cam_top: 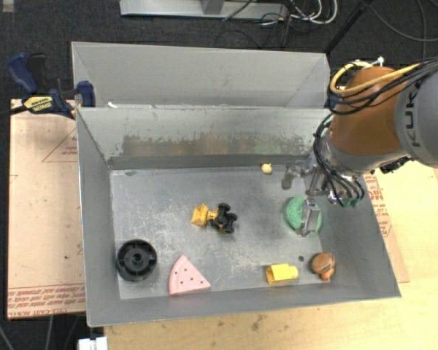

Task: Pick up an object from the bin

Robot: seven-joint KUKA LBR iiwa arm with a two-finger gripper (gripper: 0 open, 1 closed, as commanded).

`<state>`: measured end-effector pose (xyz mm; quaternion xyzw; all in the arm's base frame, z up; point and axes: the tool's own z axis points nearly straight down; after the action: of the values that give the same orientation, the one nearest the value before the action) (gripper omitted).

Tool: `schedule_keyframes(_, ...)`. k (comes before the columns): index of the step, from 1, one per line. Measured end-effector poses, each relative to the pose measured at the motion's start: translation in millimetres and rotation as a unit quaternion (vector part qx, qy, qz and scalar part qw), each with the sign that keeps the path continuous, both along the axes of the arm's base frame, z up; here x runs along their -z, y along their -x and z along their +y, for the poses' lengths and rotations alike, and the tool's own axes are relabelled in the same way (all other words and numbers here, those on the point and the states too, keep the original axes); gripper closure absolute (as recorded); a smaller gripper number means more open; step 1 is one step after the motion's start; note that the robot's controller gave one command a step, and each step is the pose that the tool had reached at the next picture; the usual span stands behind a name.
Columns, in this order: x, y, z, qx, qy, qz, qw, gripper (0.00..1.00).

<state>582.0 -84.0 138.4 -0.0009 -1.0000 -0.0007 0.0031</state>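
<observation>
My fingers (307, 220) hang over the right-centre of the grey metal bin (95, 195), directly above a green rounded thing (295, 211) that lies flat on the bin floor. From this angle I cannot tell whether they are apart or together, nor whether they touch the green piece. My orange-covered wrist (365, 122) leans in over the bin's right rim, close to the upper right corner where the back wall meets the sloping right wall.

The green piece sits near the foot of that right wall, so there is little room on its right side. To its left the floor is bare as far as a small yellow-and-black toy (213, 217) in the middle of the bin. A tiny cream bead (266, 168) lies by the back wall, up and left of me.

Below me, along the front edge, a yellow block (281, 273) and a brown rounded thing (322, 265) lie just beside each other in the lower right corner, apart from the green piece. A pink wedge (186, 276) and a black wheel (136, 259) lie in the lower left, well apart from me. The upper left of the floor is open.
</observation>
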Motion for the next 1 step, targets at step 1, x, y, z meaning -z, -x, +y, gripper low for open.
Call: schedule_keyframes(1,-4.6,-1.9,0.3,-0.001,0.0,-0.0038,1.0,0.0)
